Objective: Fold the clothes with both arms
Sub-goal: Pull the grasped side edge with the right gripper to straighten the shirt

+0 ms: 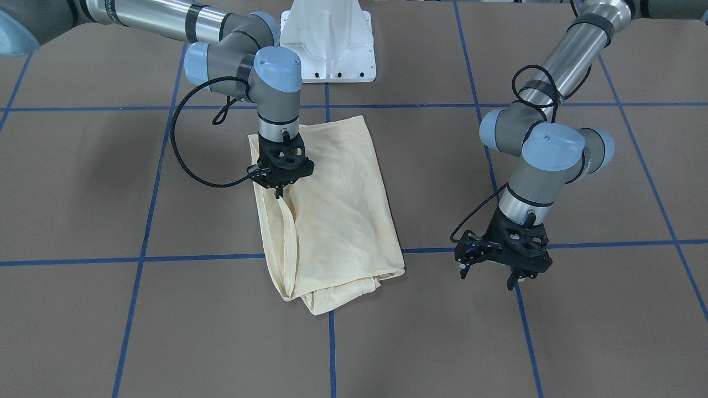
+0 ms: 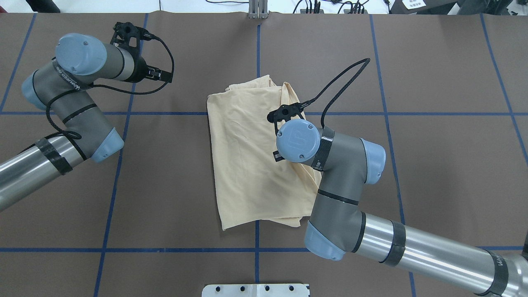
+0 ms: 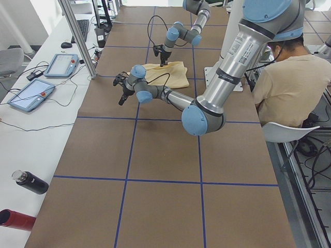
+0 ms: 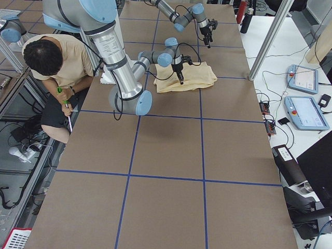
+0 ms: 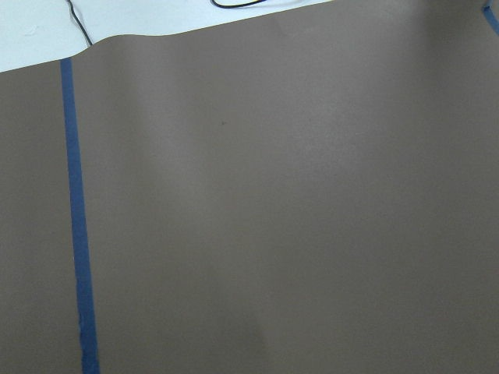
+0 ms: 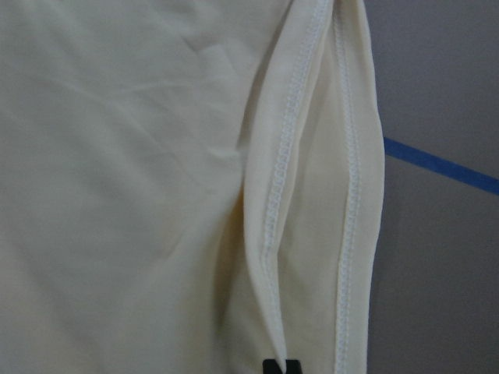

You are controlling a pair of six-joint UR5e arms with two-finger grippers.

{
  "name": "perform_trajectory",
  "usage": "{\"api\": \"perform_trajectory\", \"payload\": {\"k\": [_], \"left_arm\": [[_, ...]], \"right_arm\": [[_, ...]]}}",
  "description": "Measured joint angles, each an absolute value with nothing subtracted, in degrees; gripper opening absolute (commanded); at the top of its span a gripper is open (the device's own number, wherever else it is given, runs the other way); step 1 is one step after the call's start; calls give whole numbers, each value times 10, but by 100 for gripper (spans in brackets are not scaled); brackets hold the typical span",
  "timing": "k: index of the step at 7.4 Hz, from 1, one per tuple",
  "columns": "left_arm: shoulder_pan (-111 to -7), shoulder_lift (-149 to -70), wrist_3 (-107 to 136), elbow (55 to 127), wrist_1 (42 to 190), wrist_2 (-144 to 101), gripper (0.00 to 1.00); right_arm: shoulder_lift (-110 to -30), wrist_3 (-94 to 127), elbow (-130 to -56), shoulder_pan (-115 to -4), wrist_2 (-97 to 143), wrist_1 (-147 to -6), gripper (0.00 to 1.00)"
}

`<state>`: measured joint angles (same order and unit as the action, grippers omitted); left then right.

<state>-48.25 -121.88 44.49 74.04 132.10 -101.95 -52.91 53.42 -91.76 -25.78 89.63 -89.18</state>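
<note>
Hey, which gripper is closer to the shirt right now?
Right. The right gripper is on the shirt, pinching its edge seam; the left gripper is open over bare table, well off to the shirt's side.

Lit brightly and evenly from overhead, leaving only soft, diffuse shadows on the brown table (image 1: 387, 331). Streaked with white glare along the polished tube of the right arm (image 2: 433, 255). Sharp throughout the fixed views. Slightly washed and cool on the shirt (image 6: 140, 195) in the right wrist view, stitching crisp, bottom edge blurred.
</note>
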Motion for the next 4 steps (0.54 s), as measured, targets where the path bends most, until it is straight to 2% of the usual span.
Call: {"api": "perform_trajectory", "payload": {"k": [1,2,4], "left_arm": [[-482,-1219,446,740,1321,-1020,100],[-482,-1219,446,740,1321,-1020,100],[-481,-1219,449,744,1321,-1021,100]], "right_arm": [[-549,535,-932,-261,897,-889,60],[-572,537,-949,-265,897,-882,100],[-593,551,-964,-270,896,-876,100]]}}
